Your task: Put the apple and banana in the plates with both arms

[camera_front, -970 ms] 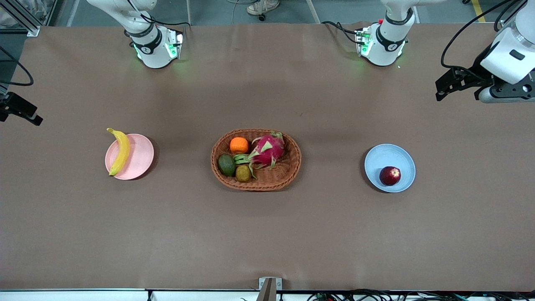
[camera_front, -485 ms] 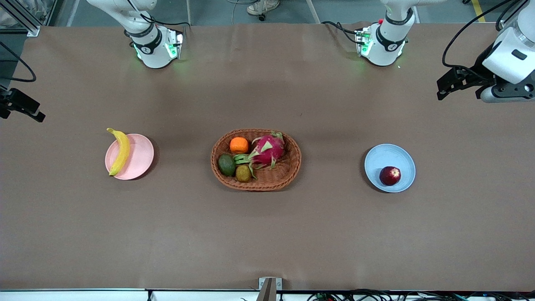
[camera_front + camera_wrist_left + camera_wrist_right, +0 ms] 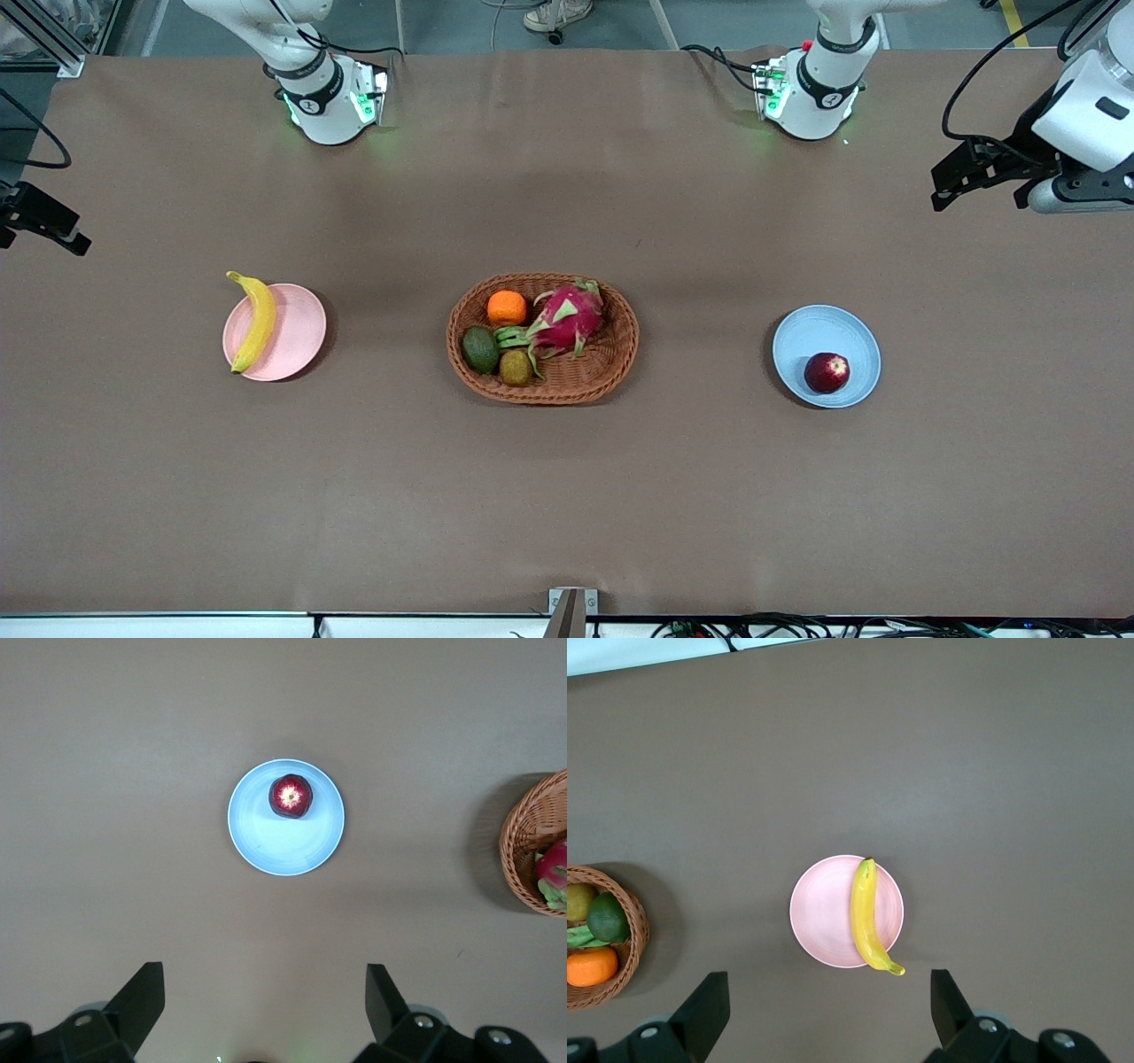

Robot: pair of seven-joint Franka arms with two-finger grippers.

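Observation:
The banana [image 3: 253, 321] lies across the pale pink plate [image 3: 292, 341] toward the right arm's end of the table, its stem tip over the rim. The apple [image 3: 827, 372] sits in the light blue plate [image 3: 811, 332] toward the left arm's end. My left gripper [image 3: 961, 177] hangs high over bare table, open and empty. Its wrist view [image 3: 264, 979] looks down on the apple [image 3: 291, 796] and the blue plate [image 3: 283, 846]. My right gripper [image 3: 44, 221] hangs high, open and empty. Its wrist view [image 3: 829, 979] shows the banana [image 3: 866, 917] on the pink plate [image 3: 824, 912].
An oval brown wicker basket [image 3: 611, 354] stands mid-table between the plates, holding a dragon fruit [image 3: 567, 317], an orange [image 3: 507, 307], an avocado [image 3: 481, 349] and a kiwi [image 3: 515, 366]. Both arm bases stand along the table's edge farthest from the front camera.
The right gripper has shifted a little toward the robots' bases. The fruit and plates have not moved.

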